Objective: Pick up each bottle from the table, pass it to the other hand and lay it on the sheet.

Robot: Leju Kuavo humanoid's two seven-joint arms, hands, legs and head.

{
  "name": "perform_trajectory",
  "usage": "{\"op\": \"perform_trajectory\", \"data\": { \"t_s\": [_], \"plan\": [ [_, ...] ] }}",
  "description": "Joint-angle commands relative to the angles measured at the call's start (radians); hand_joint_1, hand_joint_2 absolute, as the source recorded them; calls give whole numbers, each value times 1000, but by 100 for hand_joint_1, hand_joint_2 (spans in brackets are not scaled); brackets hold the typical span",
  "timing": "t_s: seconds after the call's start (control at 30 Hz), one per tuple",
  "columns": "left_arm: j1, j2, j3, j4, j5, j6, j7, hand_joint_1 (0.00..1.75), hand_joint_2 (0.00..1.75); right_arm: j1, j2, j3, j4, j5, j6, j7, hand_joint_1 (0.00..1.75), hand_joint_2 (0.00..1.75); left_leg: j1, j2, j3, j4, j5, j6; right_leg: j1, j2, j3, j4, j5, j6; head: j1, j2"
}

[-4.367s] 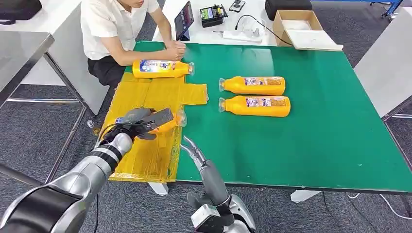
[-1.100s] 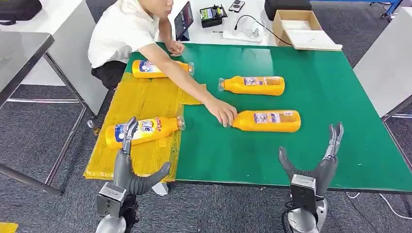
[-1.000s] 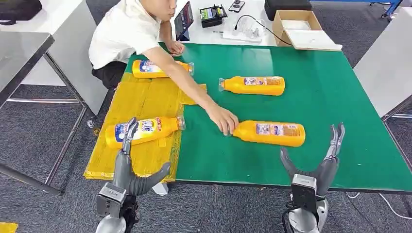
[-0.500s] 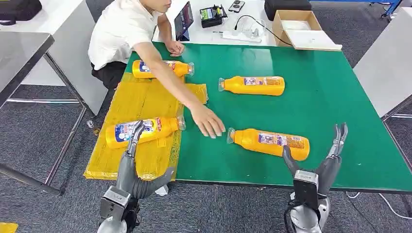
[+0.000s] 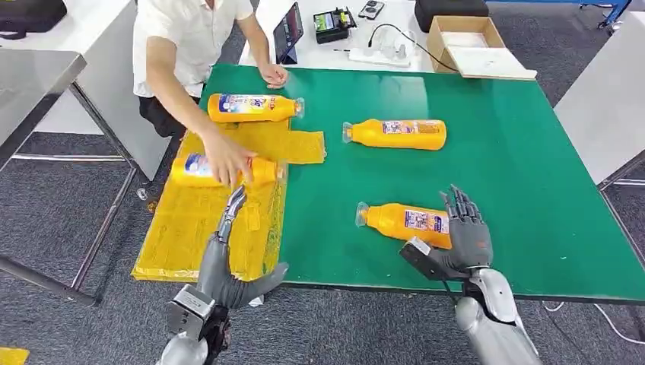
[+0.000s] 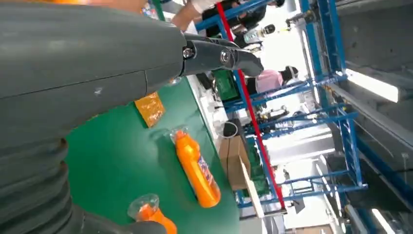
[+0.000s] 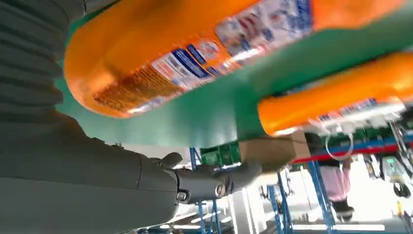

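Orange plastic is meeting grey metal at the near edge of the green tabletop (image 5: 517,152), where the right robot hand (image 5: 456,239) is reaching over the base end of the nearest orange plastic bottle with a printed label (image 5: 403,222). Its fingers are spreading above the bottle's base and its thumb is lying just beside the near flank; the hand is not yet clasping anything, and whether it is touching the bottle cannot be told. In the right wrist view the same bottle (image 7: 195,53) is lying close against the palm side.

The step in hand appears to be the pickup of this bottle, lying on its side with its clear cap pointing toward the yellow plastic sheet (image 5: 205,228). A second orange bottle (image 5: 395,134) is waiting on bare tabletop farther from the robot, well apart from the first.

The left robot hand (image 5: 228,266) is hovering over the near part of the sheet, fingers apart, holding nothing. Beyond it, a person's hand (image 5: 227,161) is resting on a bottle on the sheet (image 5: 220,170), and another bottle (image 5: 255,107) is lying at the far end of the sheet.

Next, the right hand would need to close around the bottle's body, lift it and carry it toward the waiting left hand for the pass, minding the person's arm above the sheet.
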Motion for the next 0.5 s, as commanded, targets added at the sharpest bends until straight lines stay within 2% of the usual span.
{"op": "perform_trajectory", "data": {
  "t_s": [0.03,0.5],
  "plan": [
    [-37,2,-20,72,1,0,1,0,175,-77,-29,68,162,1,9,1,0,175,-1,3,4,-1,-1,2,0,0,4,-1,-1,-2,0,0],
    [-36,2,-21,70,-3,0,0,0,175,-51,-28,92,155,6,18,2,0,175,-1,3,4,-2,-2,1,0,0,3,-1,-1,-2,0,0]
  ]
}}
